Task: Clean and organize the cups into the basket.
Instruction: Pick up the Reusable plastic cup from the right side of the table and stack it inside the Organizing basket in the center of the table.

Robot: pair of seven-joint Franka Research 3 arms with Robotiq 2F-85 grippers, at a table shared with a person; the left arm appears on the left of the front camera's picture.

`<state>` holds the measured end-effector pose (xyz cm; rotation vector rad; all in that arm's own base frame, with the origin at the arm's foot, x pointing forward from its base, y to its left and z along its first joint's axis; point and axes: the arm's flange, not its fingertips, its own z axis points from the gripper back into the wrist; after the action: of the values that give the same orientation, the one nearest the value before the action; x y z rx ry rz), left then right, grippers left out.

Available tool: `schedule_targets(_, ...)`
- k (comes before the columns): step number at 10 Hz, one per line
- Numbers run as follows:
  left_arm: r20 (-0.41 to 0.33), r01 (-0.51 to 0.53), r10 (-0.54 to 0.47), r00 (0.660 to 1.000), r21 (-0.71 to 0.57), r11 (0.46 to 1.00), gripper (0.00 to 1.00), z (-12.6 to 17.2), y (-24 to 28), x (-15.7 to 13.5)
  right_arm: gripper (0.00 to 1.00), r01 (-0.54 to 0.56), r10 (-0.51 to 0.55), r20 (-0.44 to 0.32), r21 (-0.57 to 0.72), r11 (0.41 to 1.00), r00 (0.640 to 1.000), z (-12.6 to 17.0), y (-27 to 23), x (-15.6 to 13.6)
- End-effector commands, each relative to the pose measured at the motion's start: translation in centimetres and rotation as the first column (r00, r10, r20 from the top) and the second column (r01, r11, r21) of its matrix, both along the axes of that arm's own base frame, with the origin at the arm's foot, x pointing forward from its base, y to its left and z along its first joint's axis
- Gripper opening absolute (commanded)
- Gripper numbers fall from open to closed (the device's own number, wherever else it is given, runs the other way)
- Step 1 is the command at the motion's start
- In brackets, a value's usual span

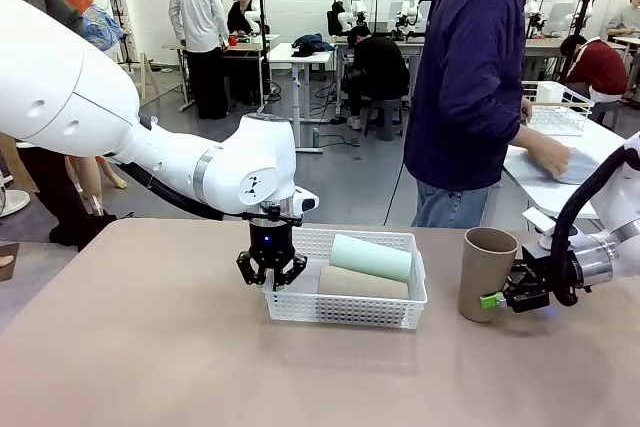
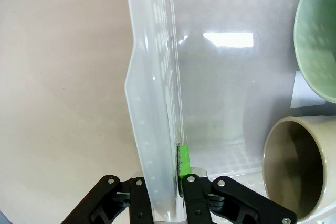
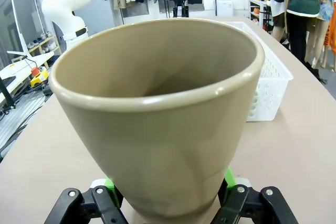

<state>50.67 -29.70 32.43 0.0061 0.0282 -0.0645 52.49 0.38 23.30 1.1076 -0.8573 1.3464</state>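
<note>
Two cups already lie on their sides in the basket (image 1: 345,309): a mint cup (image 1: 370,257) on the far side and a brown cup (image 1: 362,284) on the near side, touching each other, with their mouths turned to the left wall. A third cup (image 1: 486,272), also brown, is not yet inside. It stands upright just right of the basket, apart from it, and its base touches the counter (image 1: 150,347). So the task looks about two thirds done, and what is left is to bring this cup over the right wall and lay it down.

The right hand (image 1: 500,298) pinches the third cup low on its body, one pad on each side. The left hand (image 1: 271,269) is pressed together on the left short wall of the basket, the thin wall between its fingers, probably to keep the basket from sliding.

Inside the basket, the floor between the left wall and the two mouths is bare, so there is some room. The right wall rim is the edge to clear. The counter is open near and left. A person (image 1: 470,77) stands beyond the far edge.
</note>
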Motion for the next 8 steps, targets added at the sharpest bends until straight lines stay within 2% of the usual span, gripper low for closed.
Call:
schedule_targets(1,-0.003,0.010,-0.010,1.000,0.005,1.000,0.00,-0.1,0.2,-0.2,0.23,0.032,-0.032,0.014,0.028,0.999,0.999,0.2,0.0,0.2)
schedule_targets(2,-0.003,0.010,-0.010,1.000,0.005,1.000,0.00,-0.1,0.2,-0.2,0.23,0.122,-0.121,-0.072,0.008,0.992,0.990,1.8,0.4,0.3)
schedule_targets(3,-0.003,0.010,-0.010,1.000,0.005,1.000,0.00,-0.1,0.2,-0.2,0.23,0.177,-0.175,-0.160,-0.003,0.984,0.971,5.1,0.9,-0.2)
schedule_targets(4,-0.003,0.010,-0.010,1.000,0.005,1.000,0.00,-0.1,0.2,-0.2,0.23,0.213,-0.216,-0.146,-0.038,0.976,0.965,8.6,1.3,-0.9)
schedule_targets(5,-0.003,0.010,-0.010,1.000,0.005,1.000,0.00,-0.1,0.2,-0.2,0.23,0.231,-0.237,-0.168,-0.058,0.971,0.957,12.3,2.2,-1.7)
schedule_targets(6,-0.003,0.010,-0.010,1.000,0.005,1.000,0.00,-0.1,0.2,-0.2,0.23,0.242,-0.250,-0.140,-0.072,0.968,0.958,15.5,3.3,-2.7)
schedule_targets(7,-0.003,0.010,-0.010,1.000,0.005,1.000,0.00,-0.1,0.2,-0.2,0.23,0.247,-0.255,-0.115,-0.079,0.966,0.960,18.2,4.3,-3.7)
schedule_targets(8,-0.003,0.010,-0.010,1.000,0.005,1.000,0.00,-0.1,0.2,-0.2,0.23,0.243,-0.251,-0.108,-0.083,0.966,0.962,19.7,4.8,-4.2)
